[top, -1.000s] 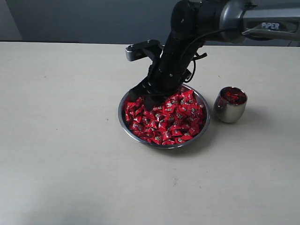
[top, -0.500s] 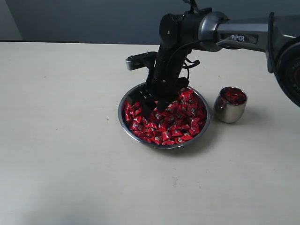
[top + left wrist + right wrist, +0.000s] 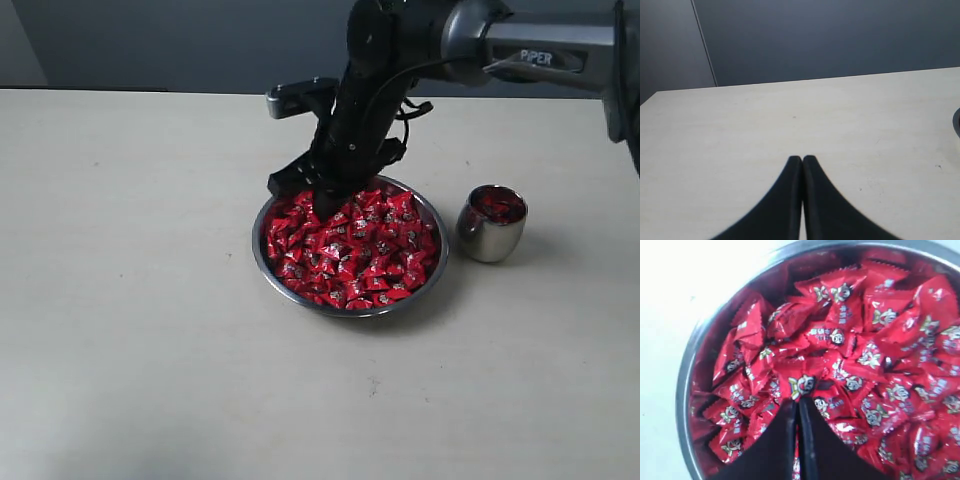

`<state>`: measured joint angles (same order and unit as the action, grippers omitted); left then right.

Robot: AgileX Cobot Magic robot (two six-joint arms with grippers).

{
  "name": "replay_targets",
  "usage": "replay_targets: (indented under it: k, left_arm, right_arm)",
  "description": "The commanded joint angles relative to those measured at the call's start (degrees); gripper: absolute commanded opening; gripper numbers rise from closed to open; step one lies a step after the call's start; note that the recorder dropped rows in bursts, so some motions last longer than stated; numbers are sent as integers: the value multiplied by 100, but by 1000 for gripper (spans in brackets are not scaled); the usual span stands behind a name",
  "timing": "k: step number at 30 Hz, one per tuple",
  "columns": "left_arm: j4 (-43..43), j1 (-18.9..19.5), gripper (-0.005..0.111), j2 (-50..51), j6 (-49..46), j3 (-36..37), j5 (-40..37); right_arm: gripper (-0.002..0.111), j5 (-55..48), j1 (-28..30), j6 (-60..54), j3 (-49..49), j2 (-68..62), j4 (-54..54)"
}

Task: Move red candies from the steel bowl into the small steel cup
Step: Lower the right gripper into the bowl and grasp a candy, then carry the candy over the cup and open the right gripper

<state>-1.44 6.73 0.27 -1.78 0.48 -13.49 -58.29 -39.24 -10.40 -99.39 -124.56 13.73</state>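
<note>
A: Outside view: the right pincer [image 3: 322, 205] is down at the red candies [image 3: 355, 255], inside the far rim of the steel bowl [image 3: 350, 313]. The small steel cup [image 3: 490, 238] stands just right of it on the tabletop [image 3: 150, 300].
B: Left wrist?
A: The left pincer [image 3: 802, 160] is pressed together and idle.
B: Right wrist?
A: Its fingertips [image 3: 785, 415] have snapped together at one wrapper. Whether it's caught, I cannot tell. If so, the cup is next.

Glossy crinkled-foil red candies [image 3: 350, 255], shiny steel bowl [image 3: 256, 250], polished small steel cup [image 3: 488, 240], matt smooth table [image 3: 130, 300]
</note>
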Motion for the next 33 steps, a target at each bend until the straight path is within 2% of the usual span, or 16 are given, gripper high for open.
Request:
replay_targets:
  k: [1, 7, 11, 15, 22, 33]
  left_arm:
    - [-11, 12, 0, -27, 10, -48, 27]
    - [-11, 12, 0, -27, 10, -48, 27]
    - [-11, 12, 0, -27, 10, -48, 27]
    - [-11, 12, 0, -27, 10, -48, 27]
    - [-11, 12, 0, -27, 10, -48, 27]
    - [-11, 12, 0, -27, 10, -48, 27]
  right_arm:
    - [0, -262, 544, 59, -35, 451, -123]
    - [0, -499, 1947, 335, 43, 1188, -123]
    - [0, -309, 2496, 343, 684, 1581, 38]
    - [0, 150, 2623, 332, 1412, 1858, 425]
    - [0, 967, 2623, 254, 2352, 1972, 463]
    - [0, 971, 2623, 179, 2603, 1972, 51]
